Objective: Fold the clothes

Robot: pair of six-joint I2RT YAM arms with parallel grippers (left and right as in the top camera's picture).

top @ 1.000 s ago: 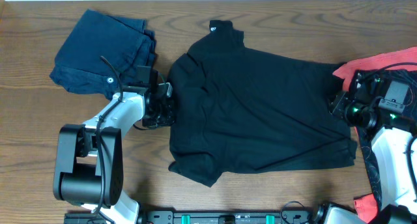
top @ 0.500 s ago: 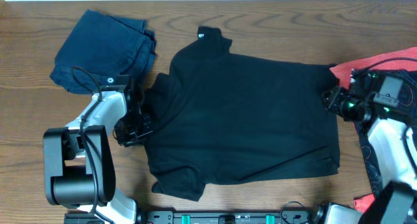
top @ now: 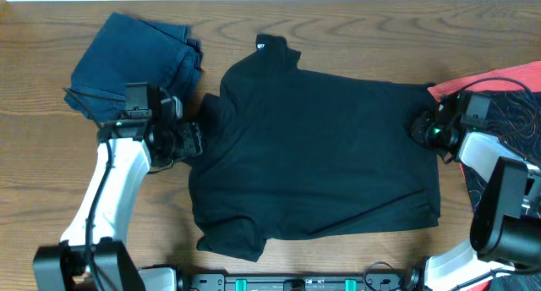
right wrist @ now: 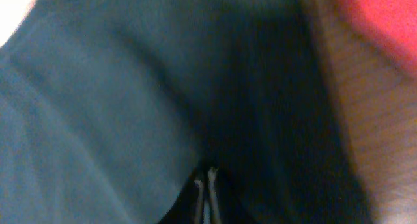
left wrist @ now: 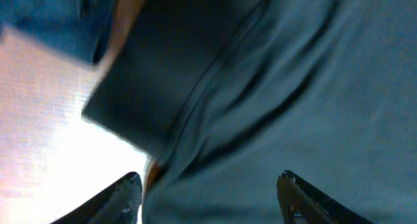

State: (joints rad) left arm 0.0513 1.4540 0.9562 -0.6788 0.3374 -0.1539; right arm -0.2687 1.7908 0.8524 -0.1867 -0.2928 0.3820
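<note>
One black T-shirt (top: 321, 147) laid flat, left gripper (left wrist: 208, 188) spread above it, right gripper (right wrist: 204, 182) pressed together, seemingly pinching it.

A black short-sleeved fabric T-shirt (top: 321, 147) lies spread mid-table between my two grippers.
It rests on the brown wooden table (top: 51, 198). The folded dark blue garment (top: 127, 67) lies behind and left of it, and the red cloth (top: 494, 79) just beyond its right side. My left gripper (top: 190, 141) is at its left edge, my right gripper (top: 420, 129) at its right edge.
</note>
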